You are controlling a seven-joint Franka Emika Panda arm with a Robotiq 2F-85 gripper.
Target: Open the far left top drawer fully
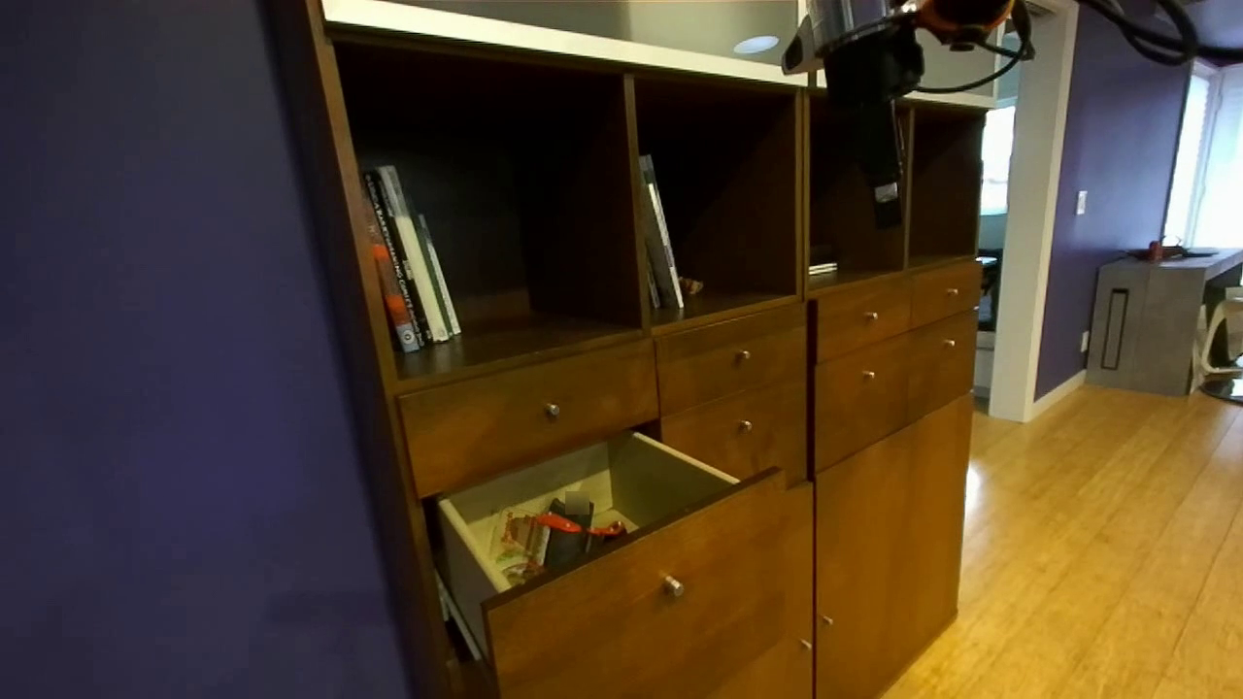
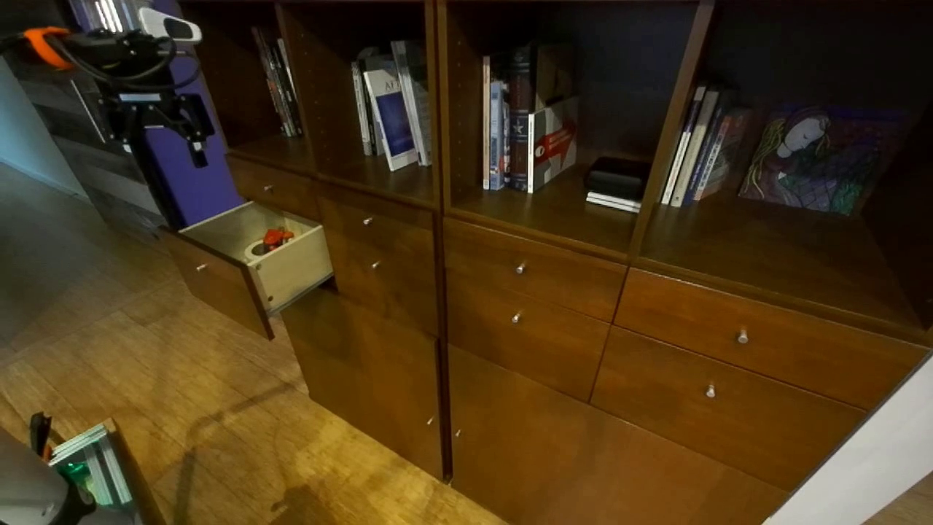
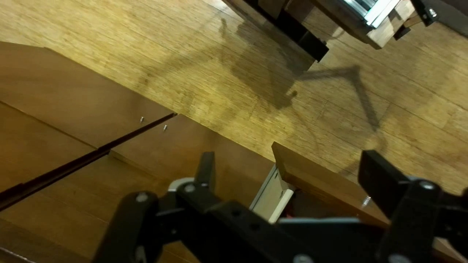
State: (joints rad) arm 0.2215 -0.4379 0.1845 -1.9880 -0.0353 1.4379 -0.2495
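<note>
The far left top drawer (image 1: 476,432) is a wide, shallow, reddish-brown front with a small round metal knob (image 1: 552,411), and it is shut. It also shows in an exterior view (image 2: 295,198), shut. Directly below it, the deeper drawer (image 1: 621,621) is pulled out, with red and dark items inside; it also shows in an exterior view (image 2: 219,288). My gripper (image 2: 162,152) is open and empty, in the air above the level of the drawer fronts. In the wrist view, my gripper's (image 3: 289,166) fingers are wide apart, with the deeper drawer below them. The top drawer cannot be made out there.
Narrower small drawers (image 1: 730,357) are shut beside it. Open shelves above hold books (image 1: 413,257). A purple wall (image 1: 194,340) stands close to the cabinet's left side. A metal-framed stand (image 2: 95,459) is on the wooden floor in front.
</note>
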